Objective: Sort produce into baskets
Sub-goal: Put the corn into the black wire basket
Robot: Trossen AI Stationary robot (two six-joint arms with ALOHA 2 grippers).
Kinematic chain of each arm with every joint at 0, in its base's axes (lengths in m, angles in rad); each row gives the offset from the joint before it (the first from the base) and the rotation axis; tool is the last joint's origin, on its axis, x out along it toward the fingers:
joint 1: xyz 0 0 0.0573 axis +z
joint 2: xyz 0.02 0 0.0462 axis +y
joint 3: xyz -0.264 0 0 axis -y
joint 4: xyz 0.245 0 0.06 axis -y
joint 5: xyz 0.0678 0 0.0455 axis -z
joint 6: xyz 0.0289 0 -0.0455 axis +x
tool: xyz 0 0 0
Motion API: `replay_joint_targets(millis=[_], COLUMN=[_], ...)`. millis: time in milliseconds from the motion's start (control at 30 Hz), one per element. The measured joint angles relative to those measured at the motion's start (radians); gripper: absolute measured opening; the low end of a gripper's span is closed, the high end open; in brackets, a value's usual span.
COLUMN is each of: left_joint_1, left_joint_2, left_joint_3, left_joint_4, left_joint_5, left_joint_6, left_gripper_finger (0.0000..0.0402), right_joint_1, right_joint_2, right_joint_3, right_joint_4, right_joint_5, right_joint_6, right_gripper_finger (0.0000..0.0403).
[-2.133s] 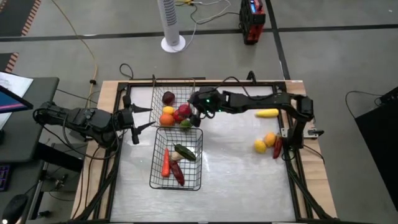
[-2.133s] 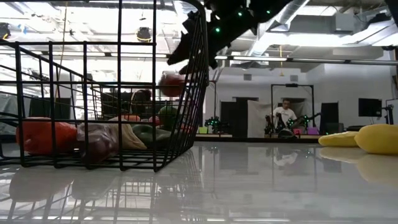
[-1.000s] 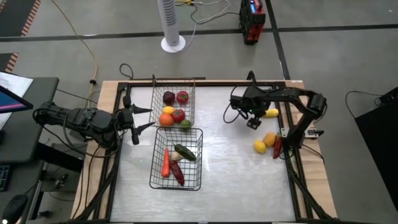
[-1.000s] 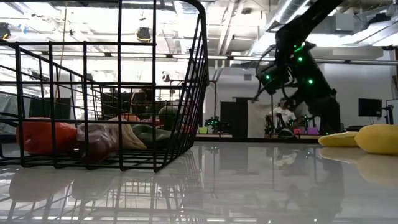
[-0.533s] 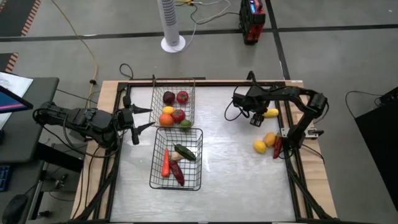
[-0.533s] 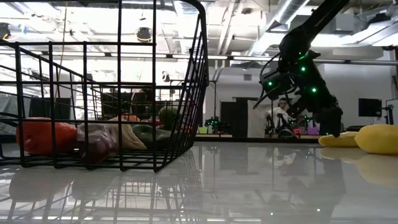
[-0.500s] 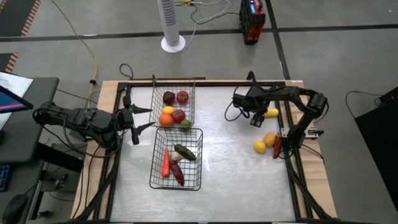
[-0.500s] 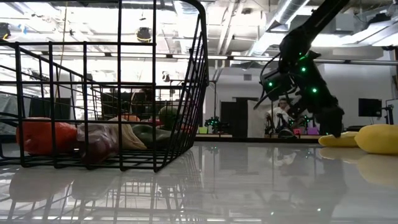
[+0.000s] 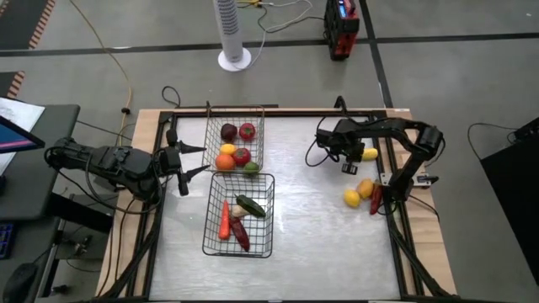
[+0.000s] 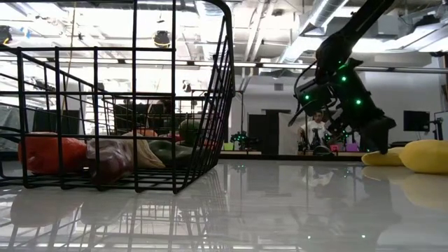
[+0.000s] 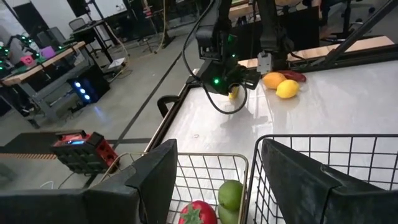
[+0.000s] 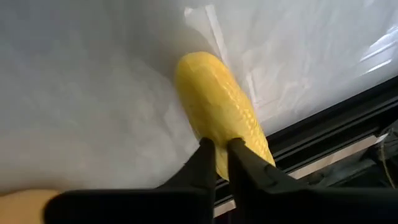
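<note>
A yellow corn cob [image 12: 219,106] lies on the table by its far right edge, also seen in the high view [image 9: 368,154]. My right gripper [image 12: 216,144] stands over the cob's middle, fingers pointing down and shut to a thin slit; it is also seen from above [image 9: 348,166]. The far basket [image 9: 210,139] holds round produce, and the near basket [image 9: 210,227] holds long pieces. My left gripper [image 11: 214,168] waits open at the table's left edge, beside the far basket. My right gripper comes at the corn cob from above, its shut fingertips [image 12: 205,149] over the cob's upper face [image 12: 217,134], about midway along it. The cob is far wider than the slit between them. Whether the tips touch it, I cannot tell. The cob lies flat on the table.
A yellow lemon [image 9: 352,199], an orange piece [image 9: 365,188] and a dark red long piece [image 9: 376,200] lie loose at the right edge, near the right arm's base. The black frame rail [image 12: 323,134] runs close beside the cob. Bare tabletop spreads between the baskets and the loose produce.
My right gripper has come down and a long way toward the table's right edge, ending over the corn cob. The cob and the other produce have stayed where they were.
</note>
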State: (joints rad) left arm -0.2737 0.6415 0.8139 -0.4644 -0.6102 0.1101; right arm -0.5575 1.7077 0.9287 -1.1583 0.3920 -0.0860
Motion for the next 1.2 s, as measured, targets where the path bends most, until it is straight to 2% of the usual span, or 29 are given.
replay_joint_targets(millis=[133, 433, 567, 700, 967, 1067, 1200], left_joint_1=[0.000, 0.000, 0.000, 0.000, 0.000, 0.000, 0.000], left_joint_2=[0.000, 0.000, 0.000, 0.000, 0.000, 0.000, 0.000], left_joint_3=[0.000, 0.000, 0.000, 0.000, 0.000, 0.000, 0.000], left_joint_4=[0.000, 0.001, 0.001, -0.001, -0.011, -0.008, -0.008], left_joint_5=[0.000, -0.004, -0.004, -0.004, -0.004, -0.004, -0.004], left_joint_6=[0.000, 0.009, 0.009, 0.005, -0.003, -0.003, -0.002], left_gripper_finger=[0.0223, 0.0223, 0.0223, 0.0223, 0.0223, 0.0223, 0.0223], right_joint_1=[0.001, 0.090, 0.151, 0.163, 0.103, 0.087, 0.058], right_joint_2=[0.002, 0.003, 0.003, 0.002, 0.002, 0.002, 0.002], right_joint_3=[0.038, 0.219, 0.291, 0.287, 0.198, 0.156, 0.110], right_joint_4=[-0.014, -0.138, -0.118, -0.060, 0.018, 0.072, 0.126], right_joint_5=[-0.019, -0.036, -0.034, -0.033, -0.026, -0.023, -0.023], right_joint_6=[0.006, 0.058, 0.085, 0.078, 0.020, -0.043, -0.102], right_gripper_finger=[0.0017, 0.0020, 0.0024, 0.0070, 0.0206, 0.0229, 0.0228])
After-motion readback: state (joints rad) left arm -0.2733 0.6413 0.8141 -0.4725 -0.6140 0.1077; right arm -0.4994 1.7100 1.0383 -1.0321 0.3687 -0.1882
